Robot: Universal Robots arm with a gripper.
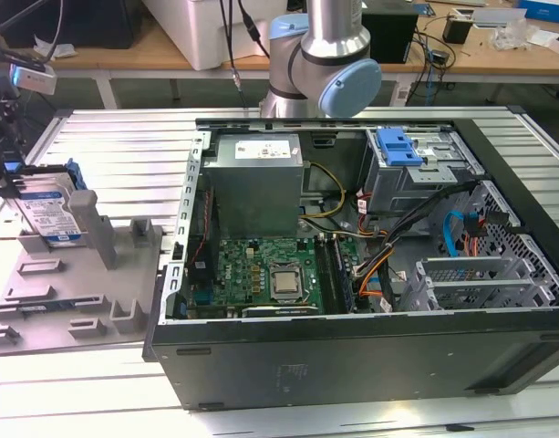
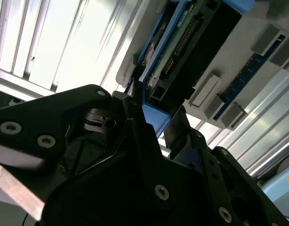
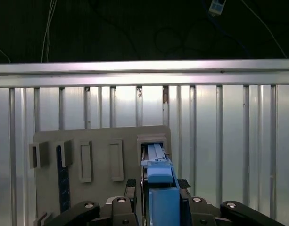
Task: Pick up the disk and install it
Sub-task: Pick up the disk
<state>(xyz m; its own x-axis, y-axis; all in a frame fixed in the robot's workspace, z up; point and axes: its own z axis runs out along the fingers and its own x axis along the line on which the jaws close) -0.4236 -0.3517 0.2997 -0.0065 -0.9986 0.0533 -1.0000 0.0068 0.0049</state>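
At the far left of the exterior view, the claw (image 1: 12, 185) hangs at the upper edge of the disk (image 1: 53, 212). The disk stands on edge in a slot of a grey holder (image 1: 87, 292), which lies on the ribbed metal worktop (image 1: 106, 137). In the first wrist view the claw (image 3: 158, 193) sits astride the disk's blue frame (image 3: 158, 174). I cannot tell whether it is clamped on the frame or only set around it.

The disk looks stiff and dense for its size, with smooth metal faces that would likely slip. A knock could damage it. The best hold is probably across its thin width on the plastic frame, clear of the connector pins (image 2: 182, 42) that show in the second wrist view.

Further towards the exterior view's right lies the open computer case (image 1: 352, 356). A metal drive cage (image 1: 425, 178) sits in its far corner, topped by a blue latch (image 1: 398, 146).
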